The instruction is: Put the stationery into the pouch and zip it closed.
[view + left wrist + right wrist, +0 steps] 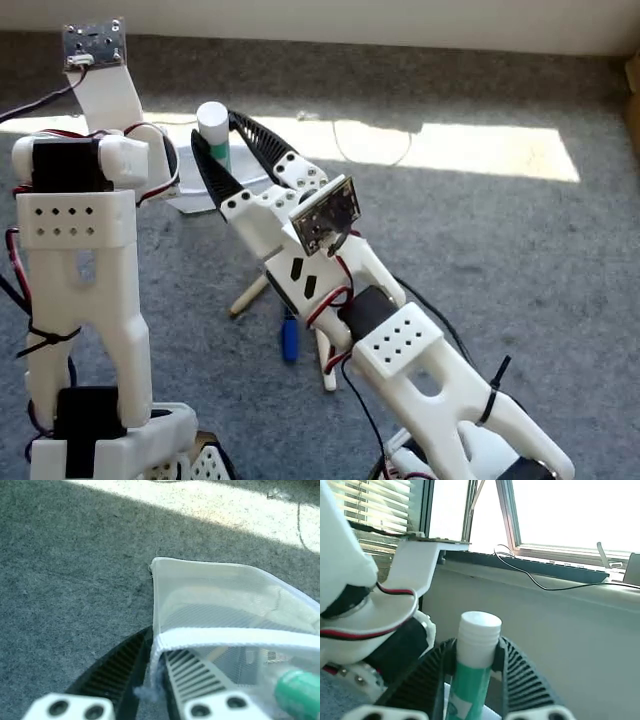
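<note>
We're clamping the glue stick upright in the right gripper, upper left of the high view; the left gripper is pinching the pouch rim.

**Carpet, Sunlight, Window**

A grey carpet is crossed by a bright band of sunlight. A thin cable is looped over that band. A pale wall is met at the carpet's far edge. From the right wrist, a window is seen above a sill, with slatted blinds beside it. A dark cable is draped along the sill, near what may be a box.
</note>
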{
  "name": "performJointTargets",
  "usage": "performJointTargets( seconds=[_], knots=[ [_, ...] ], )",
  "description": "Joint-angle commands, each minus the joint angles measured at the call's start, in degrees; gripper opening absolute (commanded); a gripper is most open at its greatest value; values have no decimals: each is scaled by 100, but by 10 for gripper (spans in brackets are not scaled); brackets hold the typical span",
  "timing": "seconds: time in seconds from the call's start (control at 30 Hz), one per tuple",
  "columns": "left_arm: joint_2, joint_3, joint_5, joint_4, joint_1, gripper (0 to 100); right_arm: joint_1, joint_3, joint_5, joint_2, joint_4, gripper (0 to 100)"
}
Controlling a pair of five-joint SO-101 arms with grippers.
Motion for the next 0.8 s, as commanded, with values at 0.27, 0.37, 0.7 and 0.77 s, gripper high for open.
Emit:
performJointTargets(
  seconds=[0.27, 0.37, 0.7, 0.77],
  knots=[
    [4, -110, 35, 35, 84, 7, 180, -40, 62, 48, -382, 6],
    [4, -110, 35, 35, 84, 7, 119, -40, 62, -4, -356, 6],
    [22, -101, 35, 35, 84, 7, 84, -66, 70, -31, 1156, 7],
    [22, -101, 35, 35, 84, 7, 84, -84, 70, -31, 1596, 7]
  ],
)
